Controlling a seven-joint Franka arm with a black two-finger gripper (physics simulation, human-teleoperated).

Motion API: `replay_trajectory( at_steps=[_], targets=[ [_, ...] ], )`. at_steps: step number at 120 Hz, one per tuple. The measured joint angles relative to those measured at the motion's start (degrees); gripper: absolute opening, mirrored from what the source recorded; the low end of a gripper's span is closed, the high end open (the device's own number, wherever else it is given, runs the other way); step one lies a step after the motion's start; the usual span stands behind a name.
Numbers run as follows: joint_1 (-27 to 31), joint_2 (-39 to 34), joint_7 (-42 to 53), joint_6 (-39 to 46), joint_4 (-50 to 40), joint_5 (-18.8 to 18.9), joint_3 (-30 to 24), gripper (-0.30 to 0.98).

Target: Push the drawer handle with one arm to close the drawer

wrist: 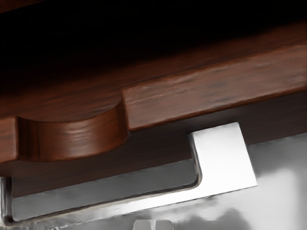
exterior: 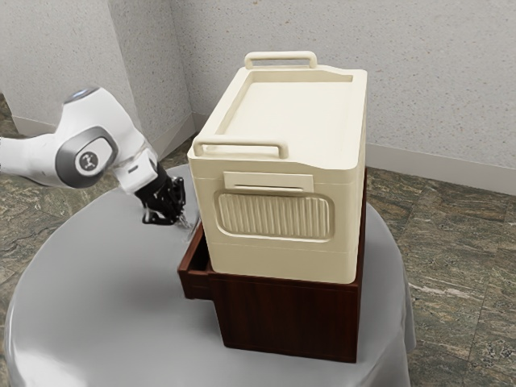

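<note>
My black gripper [exterior: 179, 213] is at the outer side of the partly open brown drawer [exterior: 196, 285], which juts from the cabinet [exterior: 286, 318] toward the exterior view's left. In the wrist view the drawer's front edge [wrist: 216, 88] has a curved notch, and the silver handle [wrist: 218, 155] runs along its outer face. Two small fingertips of the gripper [wrist: 153, 224] show side by side, pressed together, just outside the handle bar. Nothing is held. Whether they touch the bar cannot be told.
A large cream box [exterior: 278, 205] with two top rails stands on the cabinet, rising beside my hand and above the drawer. The round grey table [exterior: 105, 298] extends around the cabinet, its curved edge toward the exterior view's left.
</note>
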Motion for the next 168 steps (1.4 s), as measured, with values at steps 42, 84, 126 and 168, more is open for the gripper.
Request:
replay_trajectory(
  at_steps=[42,84,126,168],
  targets=[
    [-4.8,1.1,-1.4,1.1,0.9,-2.2,1.8,-0.1],
    [-6.6,1.8,-2.2,2.3,1.0,-4.3,1.7,-0.1],
    [-4.7,2.4,-2.6,3.1,0.5,-5.1,1.8,-0.1],
    [-9.1,2.8,-2.9,4.2,0.5,-5.7,2.1,-0.1]
  ],
)
